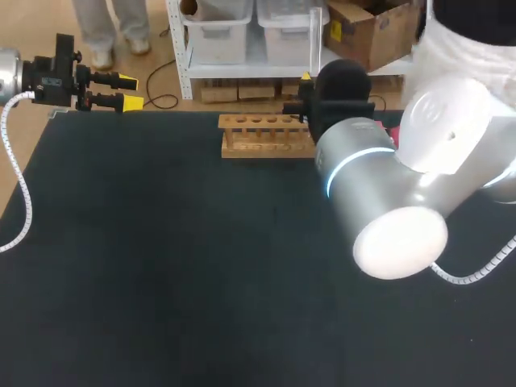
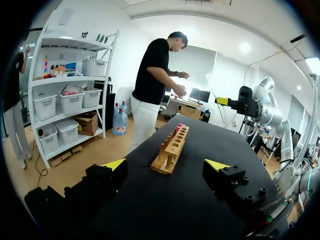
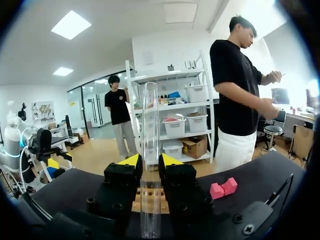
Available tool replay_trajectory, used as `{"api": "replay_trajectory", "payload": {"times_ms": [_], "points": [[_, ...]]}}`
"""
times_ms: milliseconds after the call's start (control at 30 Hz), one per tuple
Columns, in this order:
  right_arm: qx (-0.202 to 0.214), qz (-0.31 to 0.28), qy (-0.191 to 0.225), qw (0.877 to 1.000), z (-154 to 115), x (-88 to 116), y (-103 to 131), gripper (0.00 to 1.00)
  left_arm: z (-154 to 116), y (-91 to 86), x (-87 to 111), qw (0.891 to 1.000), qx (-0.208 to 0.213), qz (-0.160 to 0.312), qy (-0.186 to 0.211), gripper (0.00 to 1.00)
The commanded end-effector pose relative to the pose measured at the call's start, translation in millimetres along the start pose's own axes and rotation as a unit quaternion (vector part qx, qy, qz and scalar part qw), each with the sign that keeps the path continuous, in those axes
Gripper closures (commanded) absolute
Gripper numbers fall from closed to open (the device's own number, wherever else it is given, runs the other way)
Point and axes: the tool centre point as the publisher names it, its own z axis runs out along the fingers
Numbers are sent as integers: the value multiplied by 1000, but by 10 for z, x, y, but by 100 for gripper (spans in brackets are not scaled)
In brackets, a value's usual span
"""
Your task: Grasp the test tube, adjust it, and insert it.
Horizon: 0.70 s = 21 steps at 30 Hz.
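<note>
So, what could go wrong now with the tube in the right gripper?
The test tube reaches far past the right gripper; if tilted, its end may hit the rack beside a hole. The right arm hides the tube's lower part in the head view, so alignment over the rack is hard to judge.

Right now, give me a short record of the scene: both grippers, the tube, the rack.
left gripper: open, empty, by the table's far left corner
right gripper: shut on the test tube, near the rack
test tube: clear, upright, not yet inserted
rack: wooden, no tube in it
pink blocks: on the table beside the rack
</note>
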Motion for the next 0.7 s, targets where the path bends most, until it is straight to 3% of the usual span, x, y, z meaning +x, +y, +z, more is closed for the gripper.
{"api": "replay_trajectory", "payload": {"times_ms": [33, 433, 700], "points": [[-24, 1, -25, 999, 96, 85, -52, 100, 1, 5, 10, 1000, 0, 1, -1, 0], [-49, 1, 40, 998, 131, 426, 87, 100, 1, 5, 10, 1000, 0, 1, -1, 0], [-52, 8, 78, 996, 218, 744, 6, 100, 1, 5, 10, 1000, 0, 1, -1, 0]]}}
